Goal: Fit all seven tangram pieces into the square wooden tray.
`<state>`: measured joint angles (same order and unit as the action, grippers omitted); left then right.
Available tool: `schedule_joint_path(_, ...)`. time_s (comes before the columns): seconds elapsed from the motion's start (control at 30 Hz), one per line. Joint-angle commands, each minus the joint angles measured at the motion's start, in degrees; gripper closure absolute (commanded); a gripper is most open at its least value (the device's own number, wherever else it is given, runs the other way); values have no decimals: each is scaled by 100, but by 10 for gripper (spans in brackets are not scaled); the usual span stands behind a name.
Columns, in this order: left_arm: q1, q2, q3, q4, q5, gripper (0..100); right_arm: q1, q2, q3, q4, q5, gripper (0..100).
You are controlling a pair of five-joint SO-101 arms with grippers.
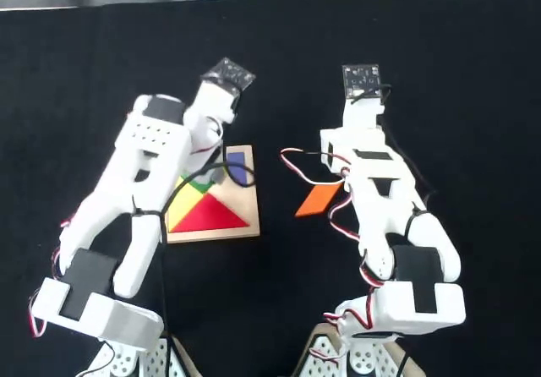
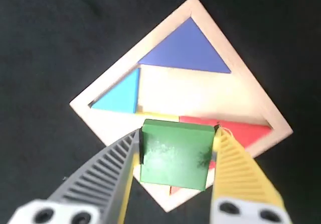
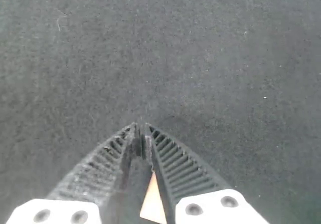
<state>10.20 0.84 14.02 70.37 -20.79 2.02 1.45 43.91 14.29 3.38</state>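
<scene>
The square wooden tray (image 2: 200, 92) lies on the black table under my left arm. In it are a dark blue triangle (image 2: 186, 49), a small light blue triangle (image 2: 123, 94), a red triangle (image 2: 246, 132) and a yellow triangle (image 2: 160, 116). My left gripper (image 2: 175, 132) is shut on a green square piece (image 2: 174, 156), held just above the tray. An orange parallelogram (image 1: 319, 199) rests on the table beside my right arm, outside the tray (image 1: 215, 233). My right gripper (image 3: 142, 129) points at bare table, shut with nothing between its fingers.
The black table (image 1: 473, 123) is open to the right of the right arm and behind both arms. The left arm (image 1: 144, 174) covers the tray's left side in the high view. The arm bases stand at the front edge.
</scene>
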Motion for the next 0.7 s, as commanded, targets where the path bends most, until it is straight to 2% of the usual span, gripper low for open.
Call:
schedule_joint_path(0.0,-57,-264,453,-985,62,801,79,-101,-435,-88,53,976)
schedule_joint_path(0.1,-66,-264,796,-1591,62,801,79,-92,-435,-97,53,976)
schedule_joint_path(0.2,-92,-176,831,-1802,62,800,70,-92,-435,-105,53,976)
schedule_joint_path(0.33,-101,431,365,-1538,-237,801,53,-92,-444,-105,53,976)
schedule_joint_path(0.5,-110,1187,-488,-879,-264,801,53,-92,-444,-114,53,976)
schedule_joint_path(0.67,-242,1327,-769,-844,-281,801,62,-92,-444,-114,53,976)
